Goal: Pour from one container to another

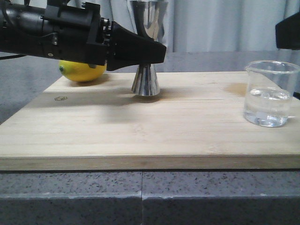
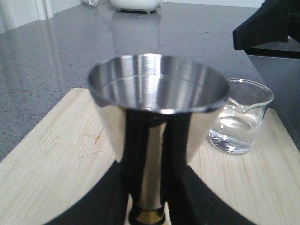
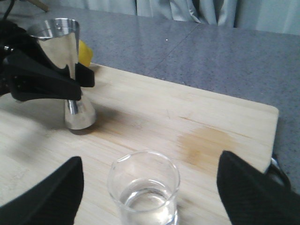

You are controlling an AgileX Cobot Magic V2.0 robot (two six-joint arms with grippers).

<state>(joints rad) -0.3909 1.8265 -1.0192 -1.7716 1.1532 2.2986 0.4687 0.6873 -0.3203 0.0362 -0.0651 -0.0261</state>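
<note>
Nearest the camera, a pale wooden board (image 1: 140,136) is lying across a speckled grey counter (image 1: 140,197), filling the lower half of the front view. At the right edge of the frame, a small clear glass beaker (image 1: 271,93) is standing upright on the board, holding a little clear liquid. The right gripper (image 3: 150,187) is hovering around it, fingers spread wide and touching nothing, one black finger (image 3: 47,197) showing on each side of the glass in the right wrist view.

Further back, at upper centre, the tall steel jigger (image 1: 146,77) is standing on its base. The left gripper (image 1: 157,49) is reaching in from the upper left, and its black fingers are sitting on either side of the jigger's upper cone; they are gripping the metal. Behind the arm, a yellow lemon (image 1: 82,70) is resting at the board's far left.

This looks like the grasping step: nothing is being poured yet. Next, the right fingers likely need to be closing on the beaker, then lifting and tipping it over the jigger's mouth.
</note>
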